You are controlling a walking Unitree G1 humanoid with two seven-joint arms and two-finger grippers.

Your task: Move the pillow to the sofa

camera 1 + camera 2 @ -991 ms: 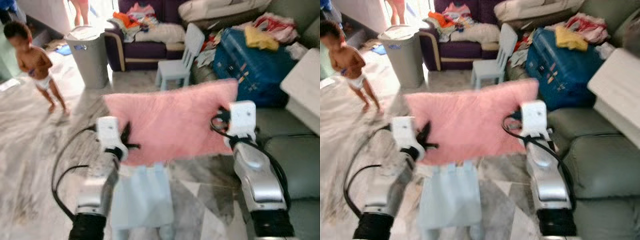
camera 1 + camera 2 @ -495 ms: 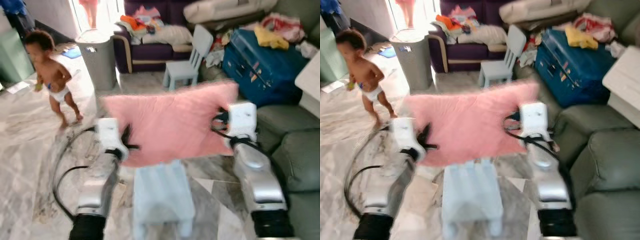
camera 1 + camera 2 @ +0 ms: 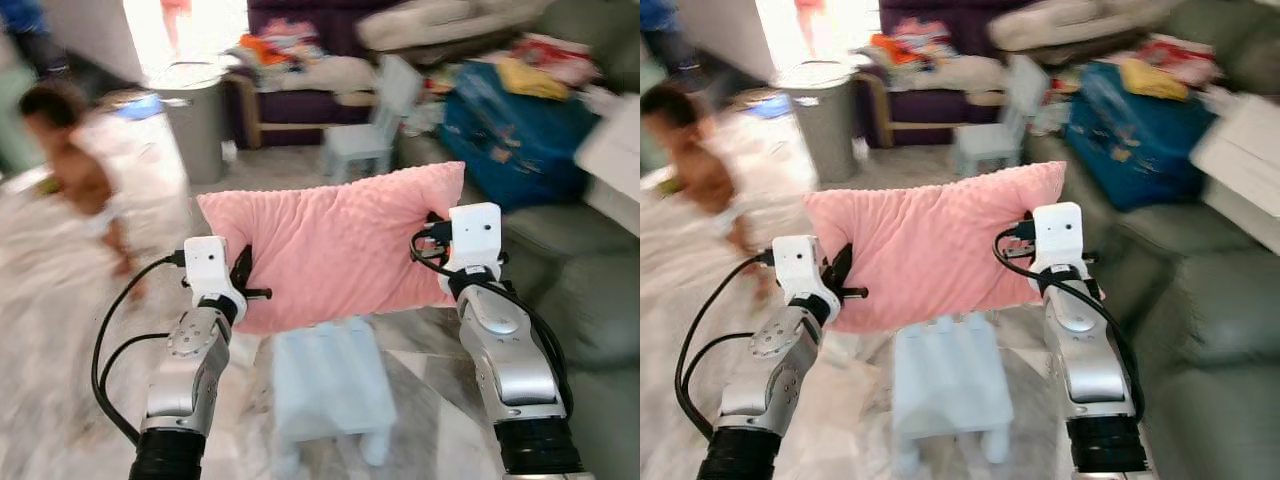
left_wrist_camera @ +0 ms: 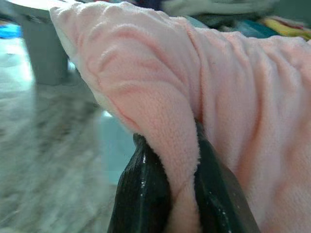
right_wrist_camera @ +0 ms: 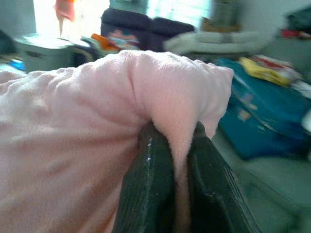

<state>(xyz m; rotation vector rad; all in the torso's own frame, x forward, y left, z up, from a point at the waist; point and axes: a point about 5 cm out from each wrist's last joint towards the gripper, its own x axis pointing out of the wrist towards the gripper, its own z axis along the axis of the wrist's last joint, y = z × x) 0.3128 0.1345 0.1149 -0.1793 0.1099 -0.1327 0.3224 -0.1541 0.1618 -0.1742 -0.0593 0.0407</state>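
The pink pillow (image 3: pixel 335 245) hung stretched in the air between the two arms, above a pale blue child's stool (image 3: pixel 325 385) on the marble floor (image 3: pixel 60 330). The left gripper (image 4: pixel 182 194) had its jaws pinched tight on a fold of the pillow's left edge, and the right gripper (image 5: pixel 177 182) had its jaws clamped on the right edge. The grey-green sofa (image 3: pixel 590 300) lay to the right. A child (image 3: pixel 75 165) stood blurred at the left, near a grey bin (image 3: pixel 190 115).

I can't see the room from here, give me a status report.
Left gripper and right gripper each shut on a side edge of the pink pillow, held up. Small blue stool below; child at left.
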